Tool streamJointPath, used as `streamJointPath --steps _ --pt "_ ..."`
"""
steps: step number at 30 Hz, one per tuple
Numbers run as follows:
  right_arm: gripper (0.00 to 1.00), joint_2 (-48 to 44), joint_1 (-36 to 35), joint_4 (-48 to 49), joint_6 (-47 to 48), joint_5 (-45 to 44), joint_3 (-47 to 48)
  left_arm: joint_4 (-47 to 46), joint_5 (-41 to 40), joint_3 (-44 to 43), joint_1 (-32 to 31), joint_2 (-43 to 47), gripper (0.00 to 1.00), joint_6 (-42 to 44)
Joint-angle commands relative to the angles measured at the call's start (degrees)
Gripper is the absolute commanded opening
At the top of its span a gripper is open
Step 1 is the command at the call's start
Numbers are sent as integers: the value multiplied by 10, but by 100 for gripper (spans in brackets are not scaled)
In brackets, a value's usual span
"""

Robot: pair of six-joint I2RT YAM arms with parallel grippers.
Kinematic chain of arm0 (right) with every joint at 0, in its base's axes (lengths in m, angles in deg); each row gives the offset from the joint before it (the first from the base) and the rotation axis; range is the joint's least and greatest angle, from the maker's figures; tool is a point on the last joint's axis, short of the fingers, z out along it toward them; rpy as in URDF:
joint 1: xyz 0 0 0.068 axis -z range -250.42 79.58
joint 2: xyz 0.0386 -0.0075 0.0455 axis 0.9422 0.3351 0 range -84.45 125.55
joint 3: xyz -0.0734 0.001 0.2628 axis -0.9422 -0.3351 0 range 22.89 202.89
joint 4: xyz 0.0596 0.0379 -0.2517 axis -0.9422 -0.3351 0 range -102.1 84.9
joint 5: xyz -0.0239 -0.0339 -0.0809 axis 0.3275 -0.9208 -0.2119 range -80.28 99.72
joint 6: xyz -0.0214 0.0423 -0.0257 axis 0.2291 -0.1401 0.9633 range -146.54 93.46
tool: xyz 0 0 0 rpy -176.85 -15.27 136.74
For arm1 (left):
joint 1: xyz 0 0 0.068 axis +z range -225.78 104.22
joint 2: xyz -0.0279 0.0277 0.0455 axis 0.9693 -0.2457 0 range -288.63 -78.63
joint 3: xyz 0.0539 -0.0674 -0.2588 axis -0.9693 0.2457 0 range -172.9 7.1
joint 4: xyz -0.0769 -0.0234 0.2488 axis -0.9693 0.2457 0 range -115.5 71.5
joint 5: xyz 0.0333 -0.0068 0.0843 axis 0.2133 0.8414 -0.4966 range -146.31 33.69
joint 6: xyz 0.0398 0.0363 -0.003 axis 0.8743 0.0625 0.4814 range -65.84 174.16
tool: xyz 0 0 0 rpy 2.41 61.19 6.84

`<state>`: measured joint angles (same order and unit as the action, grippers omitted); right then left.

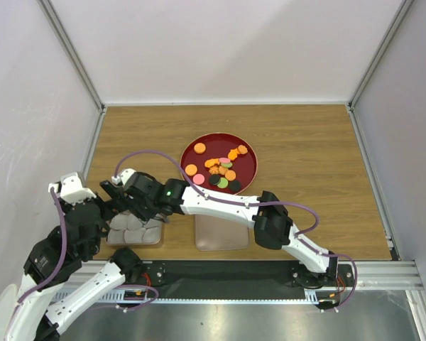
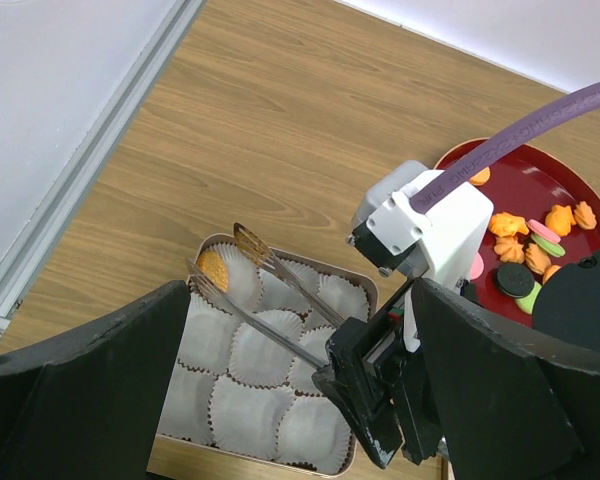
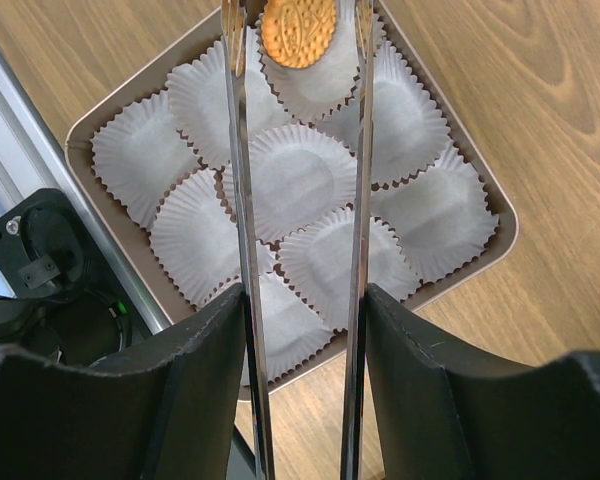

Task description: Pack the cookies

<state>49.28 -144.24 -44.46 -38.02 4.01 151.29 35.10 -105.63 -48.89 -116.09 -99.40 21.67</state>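
Observation:
Several cookies [image 1: 220,169], mostly orange with a few pink, green and dark ones, lie on the red plate [image 1: 250,153]. One orange cookie [image 3: 298,32] rests in a corner paper cup of the tin [image 3: 500,215], also visible as the cookie [image 2: 212,267] in the left wrist view. My right gripper [image 3: 305,300] is shut on metal tongs [image 3: 242,200]. The tong tips stand apart on either side of that cookie without touching it. My left gripper [image 2: 300,290] hangs open above the tin with nothing in it.
The tin [image 1: 135,231] of white paper cups sits at the near left of the wooden table. A pinkish-brown rounded-square lid [image 1: 221,233] lies to its right, below the plate. The right arm [image 1: 220,206] reaches across above the lid. Walls close in both sides.

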Motion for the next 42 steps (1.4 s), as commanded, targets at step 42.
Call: streamJointPath --steps 42 --pt "52 -327 155 31 -72 -128 -423 -105 85 62 2 30 100 20"
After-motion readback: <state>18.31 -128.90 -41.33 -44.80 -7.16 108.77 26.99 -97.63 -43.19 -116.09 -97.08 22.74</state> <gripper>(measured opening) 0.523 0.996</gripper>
